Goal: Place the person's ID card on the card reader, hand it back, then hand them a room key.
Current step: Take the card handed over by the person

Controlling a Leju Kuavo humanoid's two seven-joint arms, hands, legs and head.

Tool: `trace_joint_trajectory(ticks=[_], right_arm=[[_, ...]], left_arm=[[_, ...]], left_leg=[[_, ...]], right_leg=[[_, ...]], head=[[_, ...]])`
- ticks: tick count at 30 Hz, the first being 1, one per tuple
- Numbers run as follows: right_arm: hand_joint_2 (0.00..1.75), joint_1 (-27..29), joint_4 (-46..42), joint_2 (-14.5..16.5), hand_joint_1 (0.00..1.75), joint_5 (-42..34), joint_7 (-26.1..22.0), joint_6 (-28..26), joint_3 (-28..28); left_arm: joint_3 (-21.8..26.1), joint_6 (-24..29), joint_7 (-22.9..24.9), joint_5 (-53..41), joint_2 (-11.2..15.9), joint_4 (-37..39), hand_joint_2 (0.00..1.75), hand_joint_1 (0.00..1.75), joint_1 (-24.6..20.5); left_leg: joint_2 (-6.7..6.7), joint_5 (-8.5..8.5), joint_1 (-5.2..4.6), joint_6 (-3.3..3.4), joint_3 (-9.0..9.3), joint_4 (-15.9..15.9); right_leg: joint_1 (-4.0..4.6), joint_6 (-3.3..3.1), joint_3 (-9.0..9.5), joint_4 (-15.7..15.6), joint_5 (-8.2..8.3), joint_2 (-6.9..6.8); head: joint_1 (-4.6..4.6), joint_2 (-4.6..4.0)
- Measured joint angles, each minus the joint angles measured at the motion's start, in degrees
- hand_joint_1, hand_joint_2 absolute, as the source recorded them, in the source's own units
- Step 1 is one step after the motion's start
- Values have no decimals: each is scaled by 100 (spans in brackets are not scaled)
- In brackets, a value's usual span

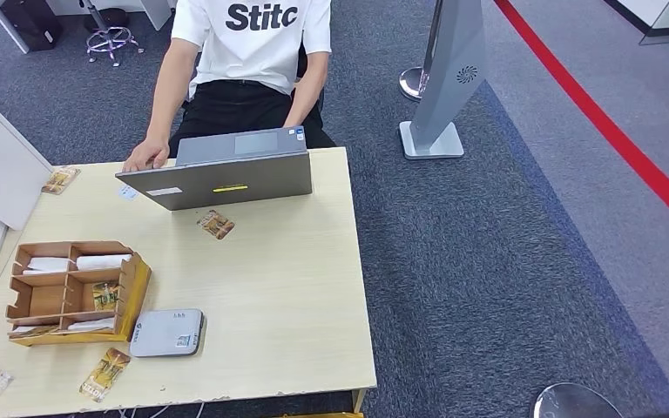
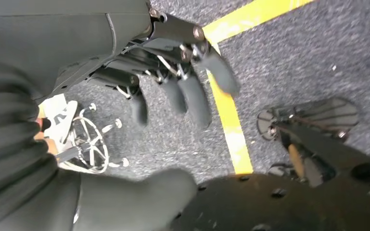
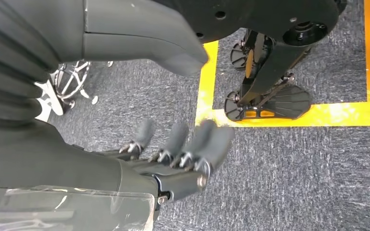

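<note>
Cards are judged thin, stiff and slippery, best pinched at an edge: the ID card (image 1: 128, 192) lies on the counter (image 1: 296, 287), while each robot hand (image 2: 173, 91) (image 3: 178, 154) hangs empty, fingers spread.

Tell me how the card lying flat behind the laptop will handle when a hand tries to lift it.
The card looks thin and lies flush on the smooth table, so it is probably light and hard to get fingers under. A push would likely make it slide, not tip. It seems stiff, though that is uncertain at this distance.
</note>
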Motion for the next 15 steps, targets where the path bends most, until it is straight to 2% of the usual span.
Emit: trace_joint_trajectory(ticks=[14, 15], right_arm=[[175, -224, 331, 110, 0, -348, -33, -224, 284], [131, -242, 360, 122, 0, -373, -35, -247, 307]], left_arm=[[2482, -335, -375, -1450, -223, 2, 175, 0, -295], [2672, -351, -402, -1541, -243, 2, 175, 0, -318]], left_leg=[[0, 0, 0, 0, 0, 0], [0, 0, 0, 0, 0, 0]], right_leg=[[0, 0, 0, 0, 0, 0], [0, 0, 0, 0, 0, 0]], head=[[0, 0], [0, 0]])
